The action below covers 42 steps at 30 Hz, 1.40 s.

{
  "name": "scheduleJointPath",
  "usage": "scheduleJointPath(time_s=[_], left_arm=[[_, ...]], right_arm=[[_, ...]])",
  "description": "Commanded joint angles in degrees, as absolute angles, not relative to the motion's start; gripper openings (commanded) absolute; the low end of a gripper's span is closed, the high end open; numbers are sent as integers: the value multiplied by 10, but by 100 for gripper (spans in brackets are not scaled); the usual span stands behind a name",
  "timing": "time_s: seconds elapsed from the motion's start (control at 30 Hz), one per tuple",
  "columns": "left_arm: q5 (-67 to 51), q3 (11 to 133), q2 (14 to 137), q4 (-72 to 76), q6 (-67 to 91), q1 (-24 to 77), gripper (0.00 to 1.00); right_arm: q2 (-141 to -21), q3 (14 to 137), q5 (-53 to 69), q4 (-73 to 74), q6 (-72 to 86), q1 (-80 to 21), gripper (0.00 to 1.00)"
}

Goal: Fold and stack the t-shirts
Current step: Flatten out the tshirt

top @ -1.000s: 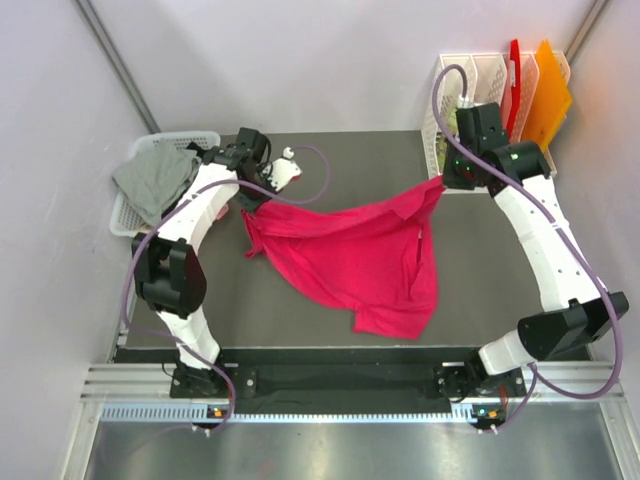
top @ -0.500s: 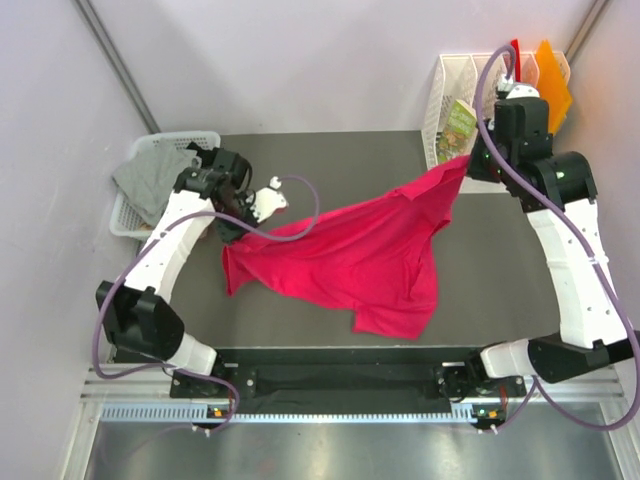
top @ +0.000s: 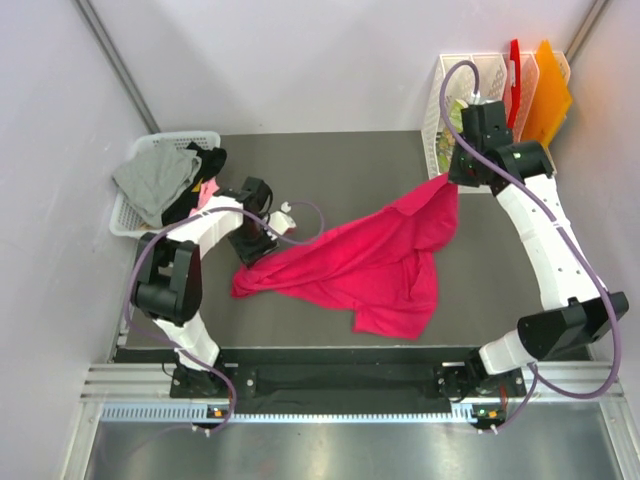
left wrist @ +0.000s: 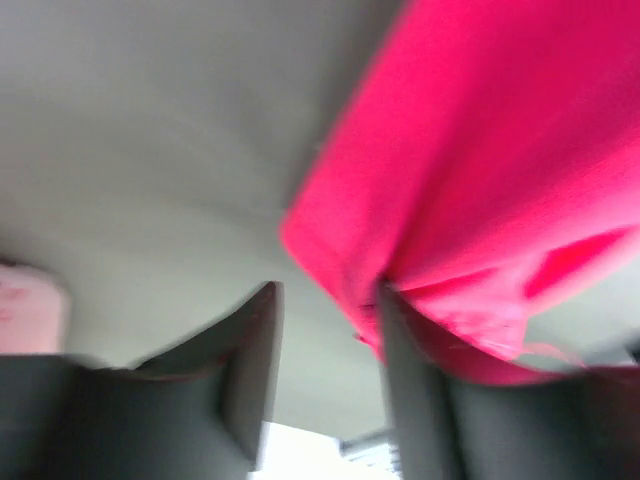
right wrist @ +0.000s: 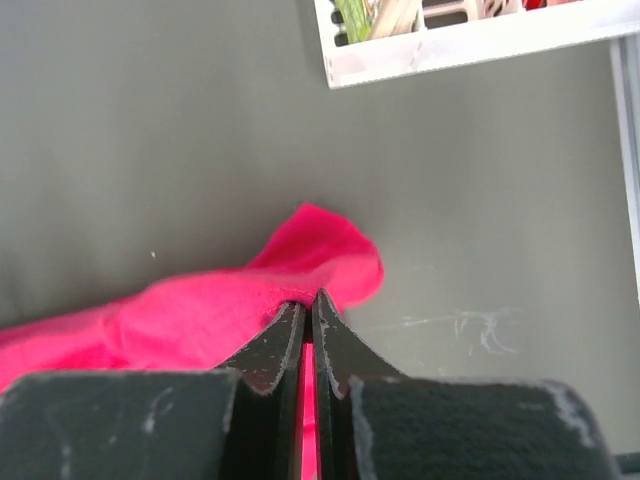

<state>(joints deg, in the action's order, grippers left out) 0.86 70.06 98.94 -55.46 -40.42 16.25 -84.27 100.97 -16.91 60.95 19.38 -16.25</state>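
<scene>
Having been clamped a moment ago, the left gripper (left wrist: 325,300) is now seen with its jaws parted. The crimson t-shirt (top: 370,260) is no longer pinched there; in the left wrist view the cloth only rests against one of the fingers (left wrist: 420,390), with bare table (top: 350,160) showing through the gap.

The shirt end nearest the white mesh basket (top: 190,136) has been dropped and lies in a crumpled point on the table, just beside that gripper and a little away from the basket. A second ago this end was held up and stretched.

The end farthest from the basket is pinched by the right gripper (right wrist: 308,305). Its fingers are pressed together on a thin fold of red and that corner is kept raised, so the cloth slopes down from it towards the basket.

The body of the shirt is bunched and creased in the middle of the table, with one lobe hanging towards the near edge.

A grey t-shirt (top: 155,178) is draped over the basket, and a black one (top: 207,163) and a light pink one (top: 207,190) lie at the basket's inner side. All three are unfolded.

The spreading step is judged to be incomplete. With one corner released, the shirt is not laid flat, and no fold has been made. A fresh grip on the basket-side edge is probably needed before folding can be started, and stacking is still far off.
</scene>
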Motion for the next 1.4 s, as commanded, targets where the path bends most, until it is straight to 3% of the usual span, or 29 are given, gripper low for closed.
scheduleJointPath(time_s=[0.0, 0.1, 0.27, 0.53, 1.1, 1.23, 1.37], left_arm=[[64, 753, 999, -475, -382, 154, 57], [46, 783, 998, -510, -369, 155, 71], [-54, 802, 936, -586, -386, 156, 75], [-81, 749, 910, -616, -385, 175, 74], [-102, 708, 943, -616, -361, 202, 65], [-108, 709, 952, -616, -357, 215, 47], [-107, 702, 957, -616, -355, 232, 41]], right_arm=[[-837, 1012, -190, 568, 193, -151, 0], [-834, 999, -189, 563, 193, -151, 0], [-839, 981, -195, 554, 190, -150, 0], [-872, 983, -179, 544, 192, -151, 0], [-885, 986, -169, 545, 195, -150, 0], [-882, 984, -169, 545, 195, -150, 0], [-881, 977, -171, 543, 195, -150, 0]])
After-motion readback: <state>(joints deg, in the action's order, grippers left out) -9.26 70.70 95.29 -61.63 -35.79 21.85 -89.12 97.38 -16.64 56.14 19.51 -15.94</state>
